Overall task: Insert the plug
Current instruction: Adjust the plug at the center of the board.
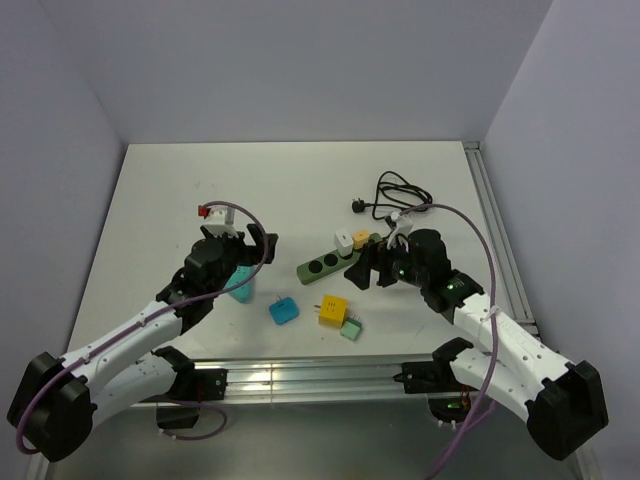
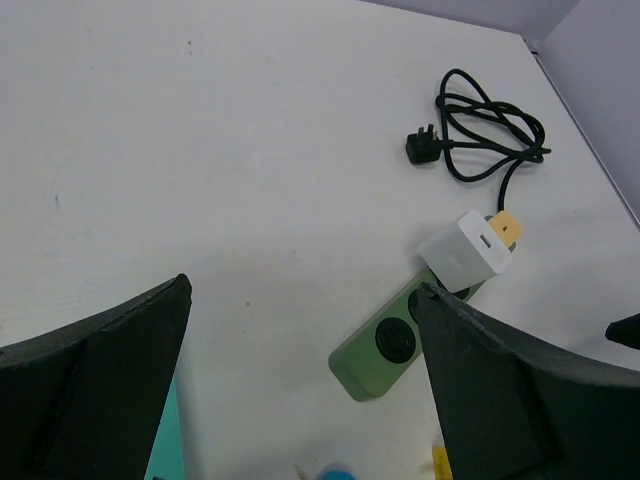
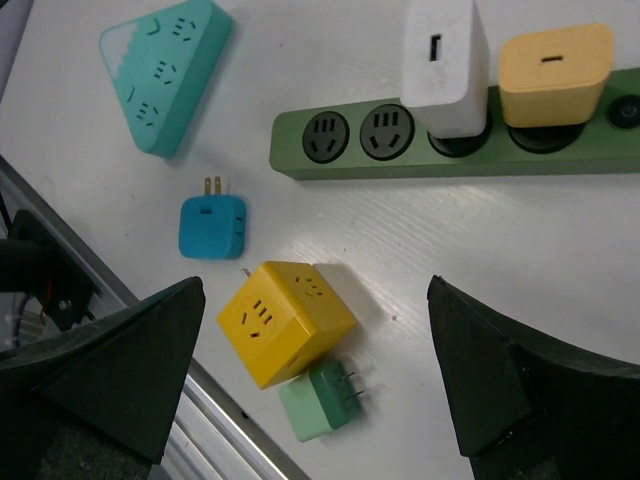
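1. Our left gripper (image 2: 300, 300) stands wide open and holds nothing; it hovers over the table, facing the green power strip (image 2: 400, 340).
2. Our right gripper (image 3: 315, 290) is also spread and empty, near the yellow cube (image 3: 286, 322).
3. The blue plug (image 3: 212, 226) lies loose near the cube, apart from the strip, where two sockets are free; we judge no plug is picked yet.

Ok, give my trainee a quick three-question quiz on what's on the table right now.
1. True or false: the green power strip has two empty sockets.
2. The small green plug lies: A in the strip; B beside the yellow cube; C in a gripper.
3. Fill in: the left gripper and right gripper both stand ____.
Key: 1 true; 2 B; 3 open.
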`<act>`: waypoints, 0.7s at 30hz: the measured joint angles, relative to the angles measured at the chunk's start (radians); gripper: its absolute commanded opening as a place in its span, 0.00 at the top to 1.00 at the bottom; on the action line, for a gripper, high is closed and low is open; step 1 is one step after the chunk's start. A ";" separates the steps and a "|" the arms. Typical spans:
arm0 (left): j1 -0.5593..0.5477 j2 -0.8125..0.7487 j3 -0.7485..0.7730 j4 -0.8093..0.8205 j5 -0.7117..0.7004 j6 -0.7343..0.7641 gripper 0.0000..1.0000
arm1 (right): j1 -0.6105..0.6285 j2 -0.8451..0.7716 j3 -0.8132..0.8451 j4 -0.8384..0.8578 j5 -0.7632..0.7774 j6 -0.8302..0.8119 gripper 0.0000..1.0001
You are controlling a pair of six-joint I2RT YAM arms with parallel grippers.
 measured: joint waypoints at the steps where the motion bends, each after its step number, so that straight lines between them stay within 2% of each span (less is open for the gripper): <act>1: 0.000 0.000 0.000 -0.009 -0.002 -0.012 0.01 | 0.014 -0.011 -0.014 0.010 -0.001 -0.009 0.00; 8: 0.001 -0.006 0.000 -0.098 -0.006 -0.092 0.01 | 0.107 -0.131 -0.115 0.092 0.018 -0.055 0.00; 21: 0.002 -0.085 -0.001 -0.162 -0.013 -0.192 0.00 | 0.238 -0.131 -0.135 0.111 0.155 -0.049 0.00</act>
